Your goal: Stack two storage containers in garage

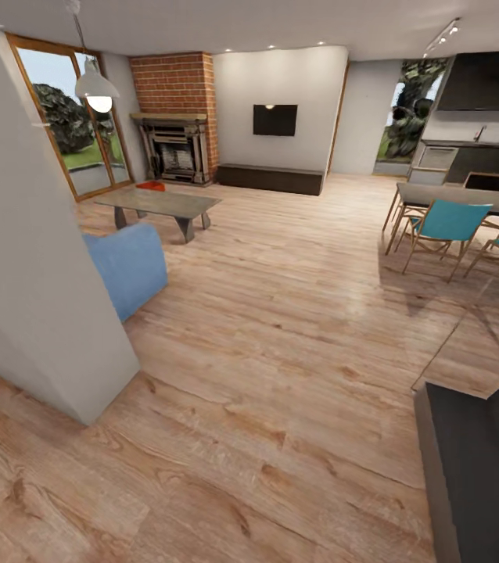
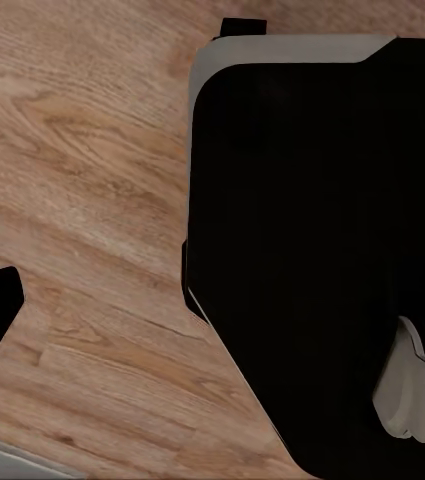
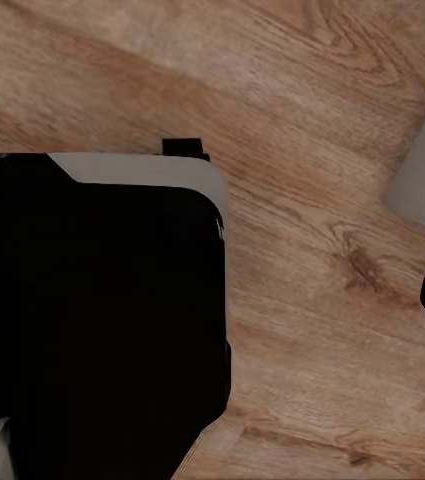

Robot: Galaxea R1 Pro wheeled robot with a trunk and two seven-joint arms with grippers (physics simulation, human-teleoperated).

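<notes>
Head view: probably 1 storage container (image 1: 150, 185) beside fireplace (image 1: 173, 148).

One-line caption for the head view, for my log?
Living room ahead: orange-red bin on the floor beyond the low table, beside the brick fireplace.

Orange-red container (image 1: 151, 185) mostly hidden behind the low table (image 1: 159, 203); too small to tell if one or two. Blue sofa (image 1: 127, 267) partly hidden by wall corner (image 1: 30, 274). Dining chairs (image 1: 446, 227) cut by frame edge.
</notes>
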